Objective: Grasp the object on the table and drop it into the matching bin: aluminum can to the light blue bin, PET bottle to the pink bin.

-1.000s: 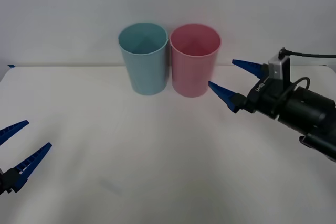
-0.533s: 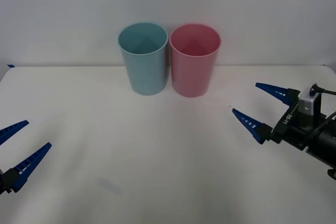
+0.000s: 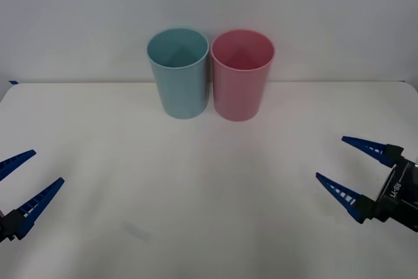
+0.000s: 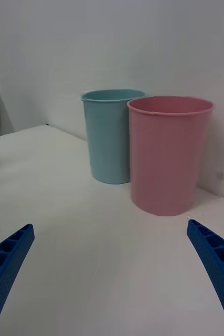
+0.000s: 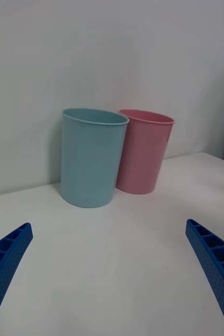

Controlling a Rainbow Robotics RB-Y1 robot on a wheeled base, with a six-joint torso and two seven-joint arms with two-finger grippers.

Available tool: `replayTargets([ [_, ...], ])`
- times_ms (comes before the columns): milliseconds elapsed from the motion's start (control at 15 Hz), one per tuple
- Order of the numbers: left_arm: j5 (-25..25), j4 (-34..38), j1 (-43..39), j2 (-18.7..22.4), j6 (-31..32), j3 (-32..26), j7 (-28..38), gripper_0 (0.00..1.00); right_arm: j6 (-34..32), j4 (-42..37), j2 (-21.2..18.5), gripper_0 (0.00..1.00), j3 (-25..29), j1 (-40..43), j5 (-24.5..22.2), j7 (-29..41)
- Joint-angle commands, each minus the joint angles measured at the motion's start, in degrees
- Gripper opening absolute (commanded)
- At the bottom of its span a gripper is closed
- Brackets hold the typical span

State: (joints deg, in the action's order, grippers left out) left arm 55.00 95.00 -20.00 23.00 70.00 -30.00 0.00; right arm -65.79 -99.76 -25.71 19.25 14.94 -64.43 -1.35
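While my right gripper point(image 3: 343, 159) hangs released above the tabletop point(image 3: 196, 181) | left gripper point(image 3: 19, 178) released, high | light blue bin point(image 3: 178, 73) touching pink bin point(image 3: 241, 75).

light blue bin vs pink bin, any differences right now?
Colour: the light blue bin is pale teal-blue, the pink bin is pink. Position: the light blue bin stands on the robot's left of the pair, the pink bin on its right. The pink bin is nearer the open right gripper; the light blue bin is nearer the open left gripper. Shared: both are upright, round, tapered, smooth-walled, about equal in size, side by side at the table's far edge.
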Motion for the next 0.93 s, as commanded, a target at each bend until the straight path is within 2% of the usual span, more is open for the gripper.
replayTargets([
  [67, 0.0, 0.0, 0.0, 0.0, 0.0, 0.0, 0.0, 1.0, -4.17, 0.09, 0.05, 1.0, 3.42, 2.46, 0.0, 1.0],
  [933, 0.0, 0.0, 0.0, 0.0, 0.0, 0.0, 0.0, 1.0, -6.37, 0.01, 0.05, 1.0, 5.18, 4.75, -0.7, -0.06],
])
